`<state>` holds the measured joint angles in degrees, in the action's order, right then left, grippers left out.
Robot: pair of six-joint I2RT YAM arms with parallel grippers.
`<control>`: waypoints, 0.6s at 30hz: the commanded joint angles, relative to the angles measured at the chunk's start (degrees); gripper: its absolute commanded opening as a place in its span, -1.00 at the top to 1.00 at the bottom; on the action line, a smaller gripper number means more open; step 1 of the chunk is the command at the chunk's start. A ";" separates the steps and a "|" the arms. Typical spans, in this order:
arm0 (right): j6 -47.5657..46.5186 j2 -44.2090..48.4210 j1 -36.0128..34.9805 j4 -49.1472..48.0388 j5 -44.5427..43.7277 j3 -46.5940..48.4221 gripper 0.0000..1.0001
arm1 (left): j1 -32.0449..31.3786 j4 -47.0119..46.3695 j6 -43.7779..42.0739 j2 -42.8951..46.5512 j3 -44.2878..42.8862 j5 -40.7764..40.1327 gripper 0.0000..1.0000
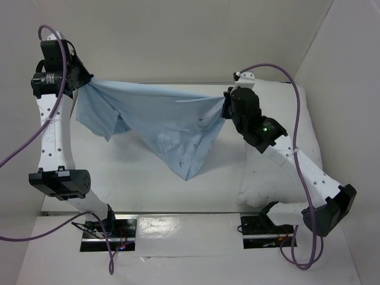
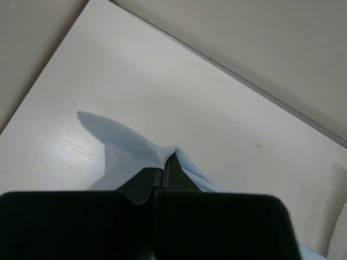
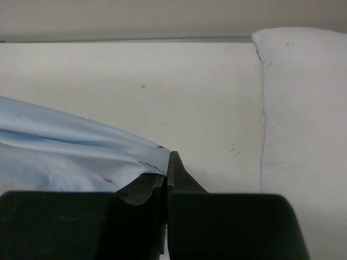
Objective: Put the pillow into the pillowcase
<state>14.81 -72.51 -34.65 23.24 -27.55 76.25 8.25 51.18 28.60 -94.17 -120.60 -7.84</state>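
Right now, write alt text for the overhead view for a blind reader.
A light blue pillowcase hangs stretched between the left gripper and the right gripper, each shut on one end, and sags to a point above a white table. A white pillow lies partly hidden under the right arm.

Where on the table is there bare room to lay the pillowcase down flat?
Bare table runs along the near side, between the hanging pillowcase and the arm bases, and a strip lies between right gripper and pillow. Crowded: the right side, where the pillow lies under the right arm.
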 commanded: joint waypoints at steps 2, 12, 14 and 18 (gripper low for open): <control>-2.77 4.92 -0.59 -1.36 -4.35 3.29 1.00 | 1.59 -1.26 -1.53 6.01 0.19 -4.46 1.00; -6.71 1.24 -0.59 -10.39 -2.16 0.49 1.00 | 2.12 -8.02 -2.67 -1.61 2.57 -0.07 1.00; -8.47 -2.35 -0.07 -14.96 -1.46 -1.44 1.00 | 2.12 -8.02 -2.67 -9.25 -3.40 -0.07 1.00; -9.97 -13.07 3.43 -22.09 2.59 -0.94 0.89 | 2.73 -8.55 -2.67 -17.61 -7.37 -0.70 0.19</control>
<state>7.90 -78.19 -34.33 9.04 -26.17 75.83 9.56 44.47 27.31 -107.18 -125.62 -7.66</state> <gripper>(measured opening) 0.033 0.091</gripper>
